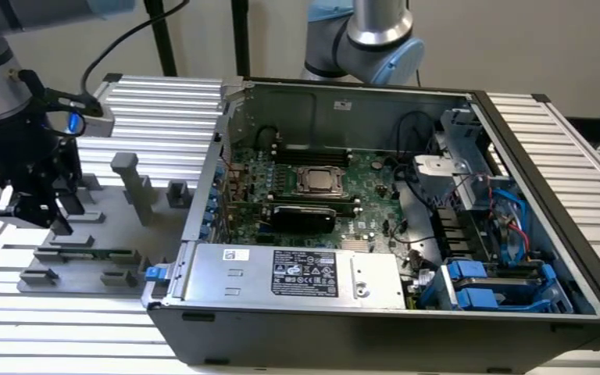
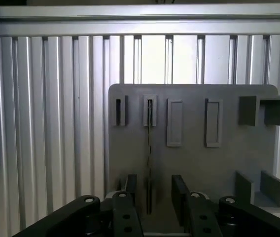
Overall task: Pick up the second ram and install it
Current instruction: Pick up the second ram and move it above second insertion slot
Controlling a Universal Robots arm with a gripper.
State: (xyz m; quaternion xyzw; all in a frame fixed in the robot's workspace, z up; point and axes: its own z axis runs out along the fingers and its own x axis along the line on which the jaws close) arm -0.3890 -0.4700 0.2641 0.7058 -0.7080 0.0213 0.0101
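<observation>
The second ram (image 1: pixel 99 254) is a thin green stick lying in grey holder blocks on the grey holder plate (image 1: pixel 91 226), at the exterior view's left. My gripper (image 1: pixel 37 221) hangs just above that plate, a little further to the exterior view's left than the stick. In the wrist view the second ram (image 2: pixel 150 153) appears edge-on as a thin dark line, running from a holder slot to between my gripper (image 2: pixel 155 195) fingers. The black fingers (image 2: pixel 131 190) stand apart on either side of it without touching, so the gripper is open.
An open computer case (image 1: pixel 550 180) fills the middle and the exterior view's right, with motherboard, CPU socket (image 1: pixel 321 180) and power supply (image 1: pixel 279 272). A second robot arm (image 1: pixel 373 35) stands behind it. Upright grey blocks (image 1: pixel 125 183) rise from the holder plate on the ribbed aluminium table (image 1: pixel 159 101).
</observation>
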